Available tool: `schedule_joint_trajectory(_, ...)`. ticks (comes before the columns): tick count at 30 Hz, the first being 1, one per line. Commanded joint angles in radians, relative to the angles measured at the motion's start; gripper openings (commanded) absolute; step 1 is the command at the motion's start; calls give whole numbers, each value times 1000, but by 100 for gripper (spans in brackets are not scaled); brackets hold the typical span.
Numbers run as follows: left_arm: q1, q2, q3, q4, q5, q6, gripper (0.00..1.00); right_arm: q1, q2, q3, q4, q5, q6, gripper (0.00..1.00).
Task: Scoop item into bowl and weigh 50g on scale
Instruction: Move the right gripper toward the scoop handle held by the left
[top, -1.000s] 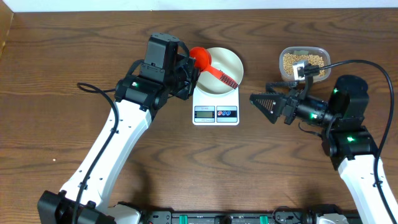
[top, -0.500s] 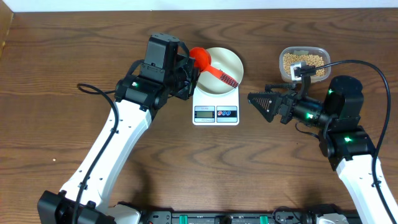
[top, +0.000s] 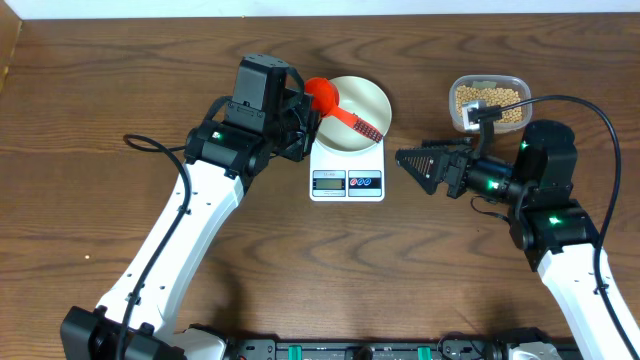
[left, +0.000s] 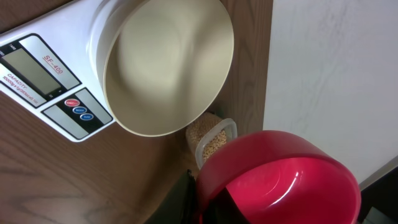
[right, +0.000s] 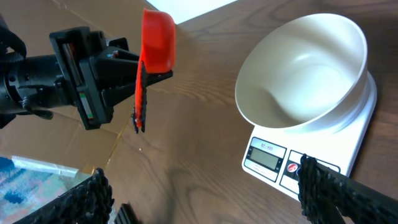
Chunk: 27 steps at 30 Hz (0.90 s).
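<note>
From above, the left gripper (top: 308, 112) is clamped on a red scoop (top: 323, 94) just where the cup meets the handle, and the handle reaches out over the white bowl (top: 366, 98). The bowl sits on the scale (top: 330, 181) and looks empty. The beans (top: 487, 98) are all in a clear tub (top: 455, 92) well to the right on the table (top: 100, 200). The right gripper (top: 418, 168) hangs between scale and tub, spread wide with nothing in it.

Seen from the left wrist, the scoop's cup (left: 280, 177) fills the lower right and has nothing in it. Beyond it the bowl (left: 165, 68) tops the scale (left: 37, 74), with the tub of beans (left: 211, 142) far behind.

Seen from the right wrist, the two fingers (right: 87, 196) stand far apart at the bottom corners, empty. The scoop (right: 157, 34) is held on edge in the other gripper, left of the bowl (right: 298, 68).

The beans look small, hard, round and light, so I would expect them to roll and bounce; they want scooping, not pinching, and a slow tip-out. The scoop looks like stiff, light plastic, and the grip by the cup should keep it steady. The thin tub may slide when the scoop digs in, so its rim is the place to steady it.
</note>
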Motion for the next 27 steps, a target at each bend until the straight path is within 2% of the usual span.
schedule_joint_trajectory(1, -2, 8, 11, -4, -13, -9, 7, 19, 2, 19, 3, 0, 23, 94)
schedule_joint_trajectory(27, -3, 8, 11, -25, -13, -14, 7, 34, 2, 19, 3, 0, 63, 95)
